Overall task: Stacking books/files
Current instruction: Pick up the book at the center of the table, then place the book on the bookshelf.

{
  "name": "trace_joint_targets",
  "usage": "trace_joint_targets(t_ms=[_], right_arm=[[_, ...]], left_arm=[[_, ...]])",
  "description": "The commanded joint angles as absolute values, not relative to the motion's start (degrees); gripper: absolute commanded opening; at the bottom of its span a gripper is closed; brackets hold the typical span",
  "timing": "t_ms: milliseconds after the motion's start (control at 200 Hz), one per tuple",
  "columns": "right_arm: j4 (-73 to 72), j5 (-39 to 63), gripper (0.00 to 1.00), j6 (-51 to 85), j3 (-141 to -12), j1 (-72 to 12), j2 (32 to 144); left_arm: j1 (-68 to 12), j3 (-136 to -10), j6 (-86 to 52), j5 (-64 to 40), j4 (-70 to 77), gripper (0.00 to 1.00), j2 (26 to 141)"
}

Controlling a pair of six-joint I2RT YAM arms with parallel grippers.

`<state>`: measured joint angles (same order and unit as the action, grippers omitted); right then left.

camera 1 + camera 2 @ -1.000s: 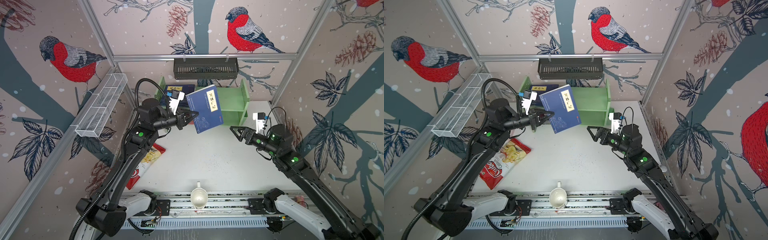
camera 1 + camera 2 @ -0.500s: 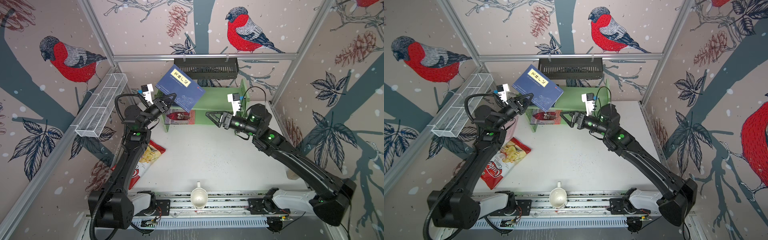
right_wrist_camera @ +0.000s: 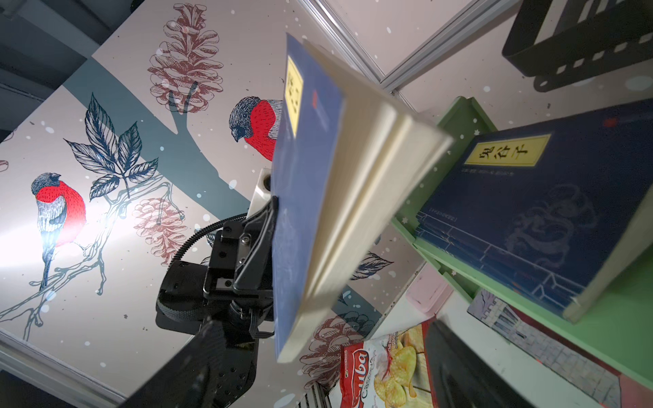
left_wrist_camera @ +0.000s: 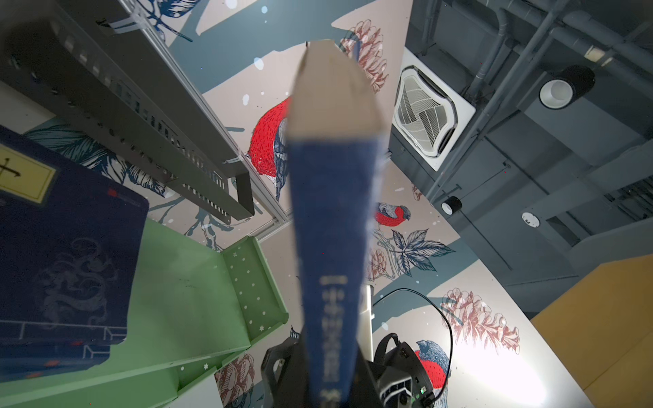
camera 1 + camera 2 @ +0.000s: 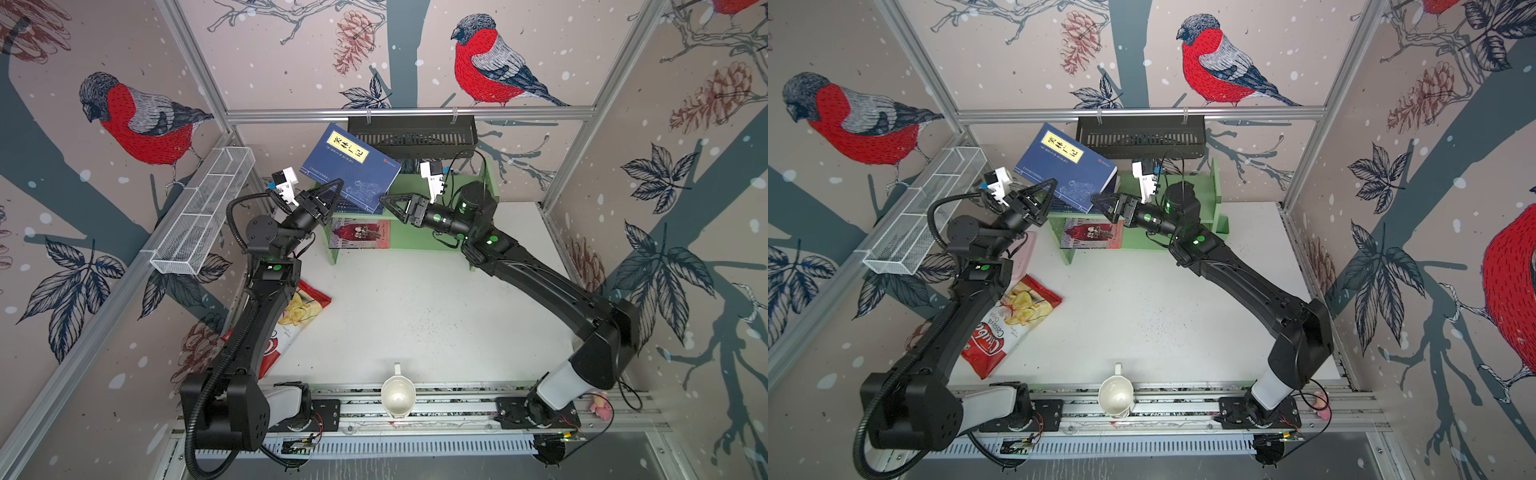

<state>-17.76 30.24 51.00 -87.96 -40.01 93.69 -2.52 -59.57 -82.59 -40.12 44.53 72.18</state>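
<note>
The navy book, long axis running far-left to near-right, is held aloft over the stack on the green shelf by the left pincer clamped on its spine (the spread right pincer is found just beside its near-right corner).

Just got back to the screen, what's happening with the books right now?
The left gripper is shut on one navy book, holding it tilted in the air above the green shelf. The right gripper is open, its tips close by the book's lower corner; whether it touches is unclear. More navy books lie stacked on the shelf's top level, and the pink-and-red book lies on the level below.
</note>
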Motion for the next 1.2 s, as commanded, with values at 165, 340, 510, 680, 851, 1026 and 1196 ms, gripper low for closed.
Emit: trace_joint_targets(t_ms=[165, 340, 510, 680, 851, 1026, 1196], right_arm=[[-22.52, 34.66, 0.70, 54.07, -96.06, -38.69, 101.88], [-21.76, 37.53, 0.44, 55.07, -101.07, -36.53, 105.82], [-21.84, 41.11, 0.10, 56.69, -104.11, -34.45, 108.53], [-17.53, 45.99, 0.06, 56.27, -108.53, -32.45, 110.27], [-13.01, 47.11, 0.51, 55.26, -111.59, -32.58, 111.23], [-13.84, 46.26, 0.52, 55.49, -110.05, -34.29, 111.25], [-13.90, 45.40, 0.36, 55.60, -110.72, -35.49, 112.39]], left_arm=[[-3.66, -61.19, -84.57, -40.98, 48.60, 0.00, 75.01], [-4.31, -60.71, -84.07, -40.40, 47.12, 0.00, 75.59], [-4.49, -59.61, -82.75, -40.34, 44.36, 0.00, 74.60], [-4.53, -59.56, -79.55, -39.55, 41.19, 0.00, 73.60], [-4.60, -60.16, -81.83, -38.58, 42.17, 0.00, 75.12], [-4.57, -60.57, -85.19, -37.60, 46.25, 0.00, 76.78], [-4.74, -62.18, -86.03, -36.91, 47.15, 0.00, 78.11]])
